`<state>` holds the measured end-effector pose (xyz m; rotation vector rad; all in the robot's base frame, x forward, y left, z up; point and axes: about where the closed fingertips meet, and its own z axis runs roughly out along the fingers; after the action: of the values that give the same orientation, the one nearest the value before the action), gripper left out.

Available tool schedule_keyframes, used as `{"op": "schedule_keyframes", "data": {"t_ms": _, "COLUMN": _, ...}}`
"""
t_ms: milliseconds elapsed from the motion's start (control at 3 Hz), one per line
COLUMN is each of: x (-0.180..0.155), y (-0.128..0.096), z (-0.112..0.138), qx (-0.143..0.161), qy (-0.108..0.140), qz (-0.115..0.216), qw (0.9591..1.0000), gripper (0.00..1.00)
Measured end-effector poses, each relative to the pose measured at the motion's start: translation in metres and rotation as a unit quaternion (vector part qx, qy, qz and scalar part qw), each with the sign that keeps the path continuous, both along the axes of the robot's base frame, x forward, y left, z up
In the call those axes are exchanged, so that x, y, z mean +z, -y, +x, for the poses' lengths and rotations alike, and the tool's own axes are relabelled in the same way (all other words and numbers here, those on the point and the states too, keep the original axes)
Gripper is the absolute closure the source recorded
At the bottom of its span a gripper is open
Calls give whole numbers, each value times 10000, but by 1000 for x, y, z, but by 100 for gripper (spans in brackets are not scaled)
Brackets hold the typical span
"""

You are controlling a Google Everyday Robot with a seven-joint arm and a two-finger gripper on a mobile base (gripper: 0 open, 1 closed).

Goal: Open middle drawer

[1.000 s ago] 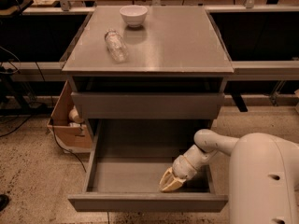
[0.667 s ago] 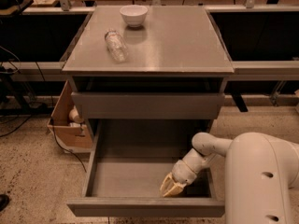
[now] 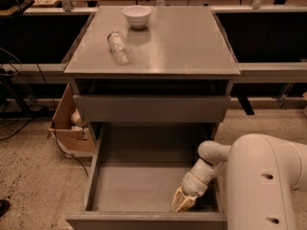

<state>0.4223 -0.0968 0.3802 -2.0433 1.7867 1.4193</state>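
Observation:
The grey cabinet (image 3: 182, 42) fills the camera view. Its top drawer (image 3: 151, 108) is closed. The middle drawer (image 3: 139, 188) below it is pulled far out toward me, showing a shallow, empty grey box. My gripper (image 3: 183, 202) reaches down into this drawer at its front right corner, just behind the front wall (image 3: 144, 220). My white arm (image 3: 264, 181) fills the lower right. The lowest drawer is hidden under the open one.
A white bowl (image 3: 137, 16) and a clear bottle lying on its side (image 3: 119, 47) rest on the cabinet top. An open cardboard box (image 3: 72, 128) sits on the floor left of the cabinet. Cables trail at the far left. Dark shelving runs behind.
The middle drawer has slid a little further out toward me. My gripper has moved with it toward the front.

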Motion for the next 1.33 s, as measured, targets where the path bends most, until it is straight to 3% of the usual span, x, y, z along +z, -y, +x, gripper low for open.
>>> {"op": "schedule_keyframes", "data": {"t_ms": 333, "x": 0, "y": 0, "z": 0, "qx": 7, "qy": 10, "qz": -6, "qw": 10000, "gripper": 100}}
{"op": "schedule_keyframes", "data": {"t_ms": 667, "x": 13, "y": 9, "z": 28, "qx": -229, "qy": 503, "qz": 23, "qw": 9985, "gripper": 100}}
{"op": "schedule_keyframes", "data": {"t_ms": 1000, "x": 28, "y": 25, "z": 57, "qx": -521, "qy": 1032, "qz": -51, "qw": 9933, "gripper": 100}}
{"op": "schedule_keyframes", "data": {"t_ms": 1333, "x": 49, "y": 68, "z": 80, "qx": -861, "qy": 1633, "qz": -444, "qw": 9818, "gripper": 100}}
